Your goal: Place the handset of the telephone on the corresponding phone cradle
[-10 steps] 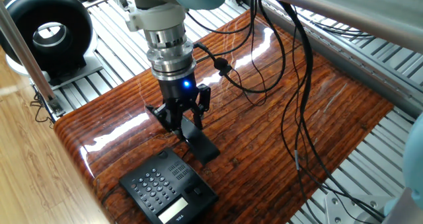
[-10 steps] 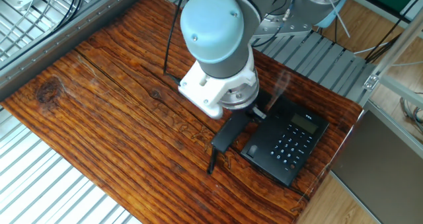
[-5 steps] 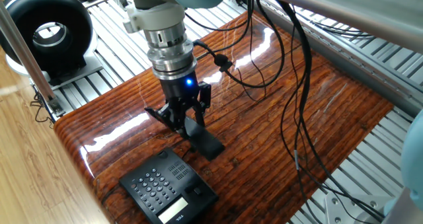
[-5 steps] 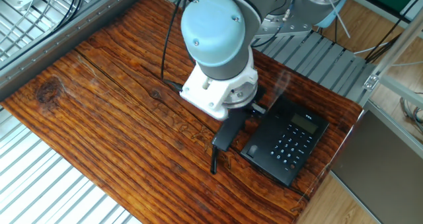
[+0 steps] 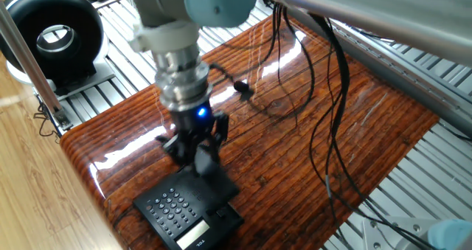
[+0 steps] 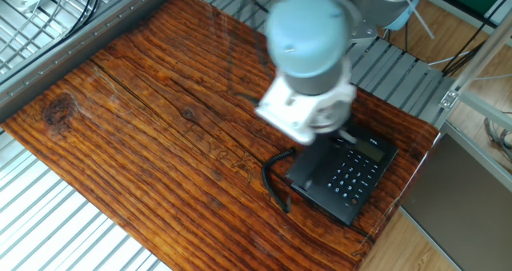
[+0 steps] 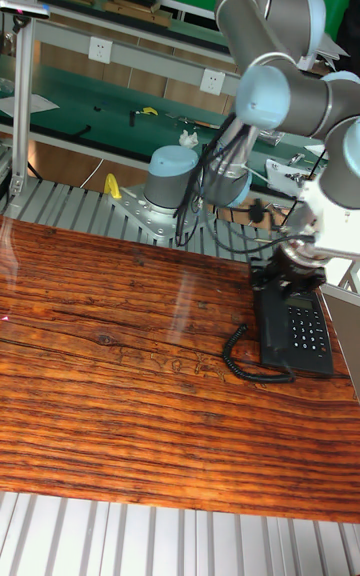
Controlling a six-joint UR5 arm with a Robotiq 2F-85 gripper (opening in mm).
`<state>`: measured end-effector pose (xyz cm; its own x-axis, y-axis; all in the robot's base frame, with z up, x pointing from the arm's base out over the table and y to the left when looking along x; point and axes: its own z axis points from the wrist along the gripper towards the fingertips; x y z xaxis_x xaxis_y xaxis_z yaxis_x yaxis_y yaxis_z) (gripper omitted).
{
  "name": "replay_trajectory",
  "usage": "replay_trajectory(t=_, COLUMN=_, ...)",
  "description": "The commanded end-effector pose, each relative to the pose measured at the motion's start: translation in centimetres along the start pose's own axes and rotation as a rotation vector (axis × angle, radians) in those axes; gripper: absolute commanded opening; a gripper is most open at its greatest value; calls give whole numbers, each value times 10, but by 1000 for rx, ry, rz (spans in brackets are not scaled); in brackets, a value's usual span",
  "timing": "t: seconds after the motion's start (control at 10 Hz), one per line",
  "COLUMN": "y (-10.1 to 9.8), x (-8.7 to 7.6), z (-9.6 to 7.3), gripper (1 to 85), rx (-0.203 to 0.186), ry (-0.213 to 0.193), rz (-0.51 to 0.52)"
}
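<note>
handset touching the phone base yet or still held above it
Cannot tell. In one fixed view the gripper holds the handset right at the phone edge, but motion blur hides any gap. In the other fixed view the arm covers it.

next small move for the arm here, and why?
Probably lower straight down. The gripper holds the handset at the cradle side of the telephone, apparently just above it. Seating isn't visible, so release afterwards.
</note>
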<state>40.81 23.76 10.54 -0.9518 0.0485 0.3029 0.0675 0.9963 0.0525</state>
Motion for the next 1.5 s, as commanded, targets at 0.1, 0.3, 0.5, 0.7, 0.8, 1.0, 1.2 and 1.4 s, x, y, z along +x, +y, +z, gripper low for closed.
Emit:
replay_trajectory(t=0.1, y=45, x=17, z=-3, gripper=133, rx=-38, ry=-29, rz=63)
replay_trajectory(t=0.3, y=38, x=13, z=-1, gripper=137, rx=-14, ry=-33, rz=39)
replay_trajectory(t=0.5, y=32, x=2, z=-1, gripper=153, rx=0, ry=-45, rz=25)
replay_trajectory(t=0.7, y=36, x=-7, z=-1, gripper=173, rx=-15, ry=-79, rz=-25)
replay_trajectory(t=0.8, y=33, x=-11, z=-2, gripper=183, rx=-1, ry=-95, rz=-52)
replay_trajectory(t=1.0, y=28, x=-20, z=-3, gripper=183, rx=22, ry=-129, rz=-93)
replay_trajectory(t=1.2, y=28, x=1, z=-1, gripper=183, rx=14, ry=-49, rz=-28)
replay_trajectory(t=1.4, y=23, x=25, z=14, gripper=183, rx=62, ry=-24, rz=4)
